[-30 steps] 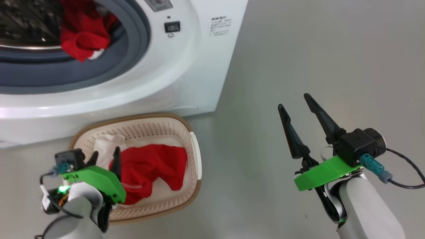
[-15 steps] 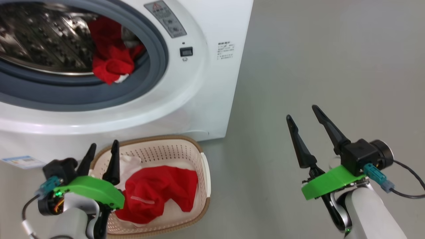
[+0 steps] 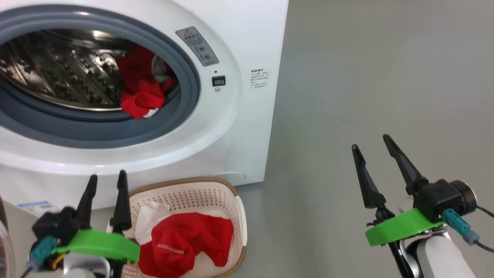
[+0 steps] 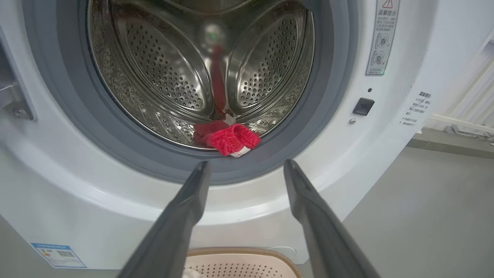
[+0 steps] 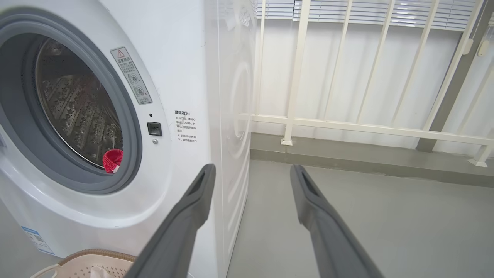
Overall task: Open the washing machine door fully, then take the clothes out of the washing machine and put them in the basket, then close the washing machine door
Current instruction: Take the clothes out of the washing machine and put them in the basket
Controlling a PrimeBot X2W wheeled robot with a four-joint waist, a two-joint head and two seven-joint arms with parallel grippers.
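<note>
Left gripper (image 3: 107, 177) and right gripper (image 3: 370, 142): fingers spread wide, both empty. Red garment (image 3: 141, 99) lies at the washing machine (image 3: 239, 127) mouth, against the grey gasket (image 3: 170, 127); basket (image 3: 193, 197) sits below. Risks I see: left fingers snagging the gasket, or the garment dropping beside the basket.

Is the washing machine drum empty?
No, a red garment lies at the front edge of the drum.

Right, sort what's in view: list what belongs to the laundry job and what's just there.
Job:
washing machine
red garment in the drum
basket
clothes in the basket
left gripper and right gripper, both open and holding nothing

Just there:
white railing
window blinds
grey floor
</note>
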